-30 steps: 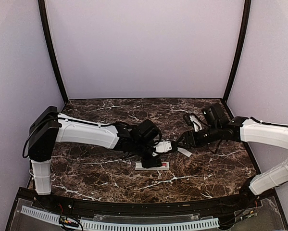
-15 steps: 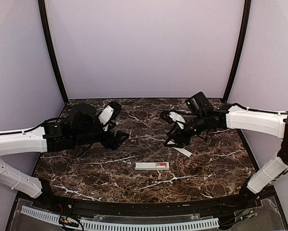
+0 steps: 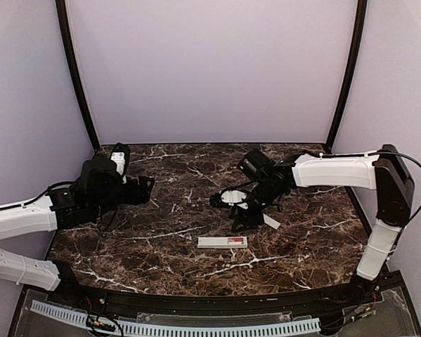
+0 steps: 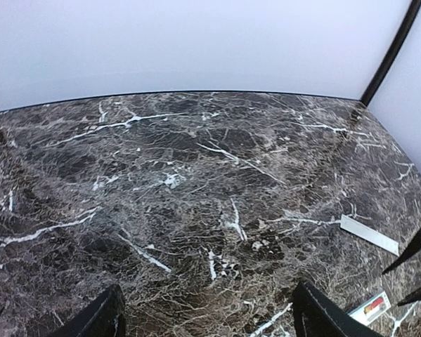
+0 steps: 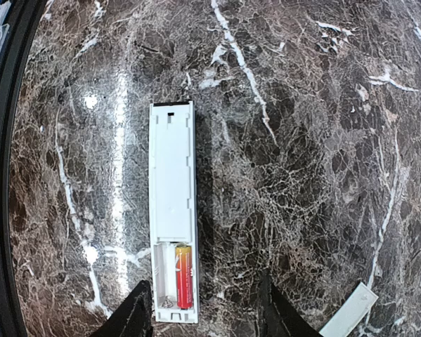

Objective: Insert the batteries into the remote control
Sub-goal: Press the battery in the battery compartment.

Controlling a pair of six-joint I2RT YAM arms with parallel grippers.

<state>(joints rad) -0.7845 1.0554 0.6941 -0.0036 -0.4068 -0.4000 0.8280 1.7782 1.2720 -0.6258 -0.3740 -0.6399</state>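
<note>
Your left gripper (image 3: 140, 188): fingers spread wide, empty, over left side of marble table (image 3: 126, 242). Remote control (image 3: 222, 242) flat at front-centre, compartment open, one red battery (image 5: 183, 276) seated inside. Your right gripper (image 5: 204, 312): fingers apart, empty, above remote's battery end. White cover strip (image 3: 270, 221) just right.

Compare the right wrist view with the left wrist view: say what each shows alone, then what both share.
Only the right wrist view: the whole remote control, its compartment open with one red battery in one slot and the slot beside it empty. Only the left wrist view: the pale back wall and the full flat white strip. Both: the marble table, the remote's battery end and at least a corner of the strip.
</note>
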